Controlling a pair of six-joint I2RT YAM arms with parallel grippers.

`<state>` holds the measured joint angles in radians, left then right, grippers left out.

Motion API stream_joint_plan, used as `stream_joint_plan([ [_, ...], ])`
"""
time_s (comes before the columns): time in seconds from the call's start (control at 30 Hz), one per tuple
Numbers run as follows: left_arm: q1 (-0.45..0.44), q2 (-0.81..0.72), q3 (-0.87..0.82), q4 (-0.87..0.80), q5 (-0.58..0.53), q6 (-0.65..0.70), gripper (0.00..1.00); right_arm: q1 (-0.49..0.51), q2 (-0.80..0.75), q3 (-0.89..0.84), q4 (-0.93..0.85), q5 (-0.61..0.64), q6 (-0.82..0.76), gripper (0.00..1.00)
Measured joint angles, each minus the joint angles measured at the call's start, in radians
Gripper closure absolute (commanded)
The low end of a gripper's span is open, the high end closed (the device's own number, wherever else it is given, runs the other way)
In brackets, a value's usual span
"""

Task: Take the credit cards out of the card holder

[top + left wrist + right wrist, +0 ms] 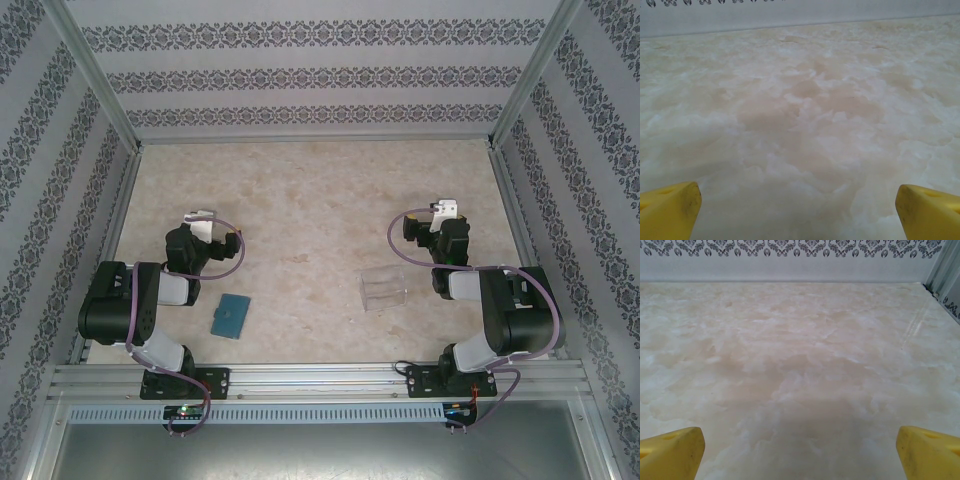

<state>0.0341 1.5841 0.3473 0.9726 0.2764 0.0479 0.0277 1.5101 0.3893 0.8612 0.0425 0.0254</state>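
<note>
Holder [231,316] lies flat and closed on the table [300,190], near the front edge, just beside the left arm's folded elbow. We spot no loose cards and judge them tucked inside. A clear box [383,288] stands well apart to the right, near the right arm; we cannot tell its purpose.

Left gripper [203,216] sits farther out than the holder, aimed away over bare marble. Its yellow fingers [670,207] are spread fully wide with nothing between them. Right gripper [445,209] is likewise, fingers [927,450] wide apart and empty.

Our read: both arms are folded in a rest pose, with jaws spread ready for a first approach. Task not begun. The left arm is nearer the holder. A soft wallet probably wants one gripper pinning it while the other draws the cards.
</note>
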Motion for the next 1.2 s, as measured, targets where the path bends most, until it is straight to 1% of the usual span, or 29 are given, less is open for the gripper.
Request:
stream_joint_plan([
  [0.07, 0.0, 0.0, 0.0, 0.0, -0.002, 0.0, 0.0, 0.0, 0.0, 0.0, 0.0, 0.0, 0.0, 0.02],
  [0.37, 0.001, 0.0, 0.024, -0.026, -0.081, -0.026, 0.0, 0.0, 0.0, 0.0, 0.0, -0.003, 0.0, 0.02],
  [0.53, 0.001, 0.0, 0.026, -0.027, -0.098, -0.03, 0.0, 0.001, -0.005, 0.0, -0.005, -0.018, -0.011, 0.02],
  [0.67, 0.001, 0.0, 0.009, 0.004, -0.113, -0.031, 0.0, 0.003, -0.031, -0.016, 0.004, -0.018, -0.023, 0.02],
  [0.73, 0.0, -0.002, -0.014, 0.021, -0.135, -0.034, 0.0, 0.01, -0.056, -0.019, -0.019, -0.018, -0.03, 0.02],
  [0.87, -0.006, -0.036, -0.042, 0.017, -0.175, -0.034, 0.0, 0.032, -0.139, 0.021, -0.167, -0.018, -0.039, 0.02],
  [1.0, -0.047, -0.155, -0.031, -0.056, -0.24, -0.029, 0.0, 0.063, -0.209, 0.117, -0.383, -0.017, -0.043, 0.03],
  [1.1, -0.087, -0.247, 0.022, -0.176, -0.304, -0.032, 0.0, 0.082, -0.259, 0.193, -0.565, -0.02, -0.013, 0.07],
  [1.2, -0.099, -0.312, 0.118, -0.353, -0.344, -0.088, 0.0, 0.089, -0.298, 0.272, -0.771, -0.042, 0.051, 0.1],
])
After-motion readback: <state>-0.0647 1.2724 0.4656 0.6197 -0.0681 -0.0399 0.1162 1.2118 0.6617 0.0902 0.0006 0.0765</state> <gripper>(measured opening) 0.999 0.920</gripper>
